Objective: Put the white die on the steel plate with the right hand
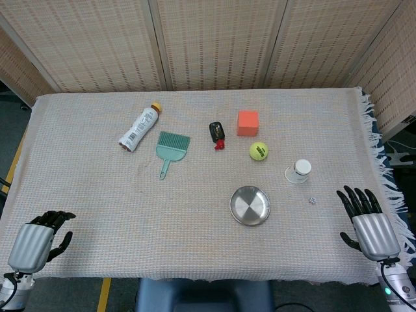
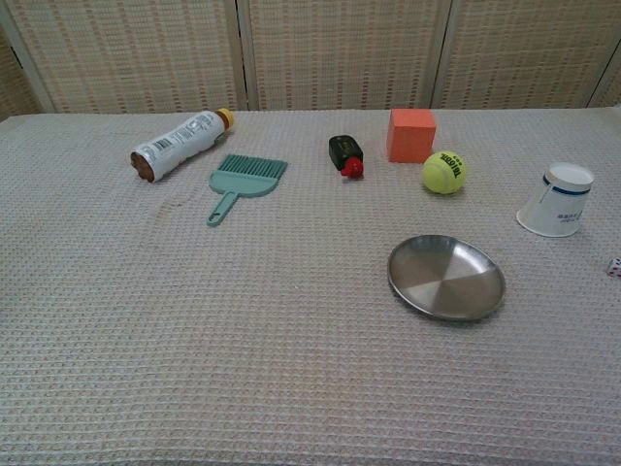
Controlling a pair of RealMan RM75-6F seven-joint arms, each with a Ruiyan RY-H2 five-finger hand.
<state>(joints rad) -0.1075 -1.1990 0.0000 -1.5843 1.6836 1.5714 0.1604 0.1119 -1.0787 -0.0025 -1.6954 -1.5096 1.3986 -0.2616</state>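
The small white die [image 1: 312, 200] lies on the cloth right of the steel plate [image 1: 250, 205]; in the chest view the die [image 2: 614, 267] shows at the right edge, right of the plate [image 2: 446, 277]. My right hand [image 1: 368, 223] is held above the table's front right, fingers extended and apart, holding nothing, a short way right of the die. My left hand [image 1: 38, 242] is held above the front left corner, fingers loosely curled, empty. Neither hand appears in the chest view.
A white paper cup [image 1: 299, 171] stands just behind the die. Further back are a tennis ball [image 1: 259, 151], an orange cube [image 1: 247, 122], a small black-and-red item [image 1: 217, 134], a teal brush [image 1: 171, 149] and a lying white bottle [image 1: 139, 129].
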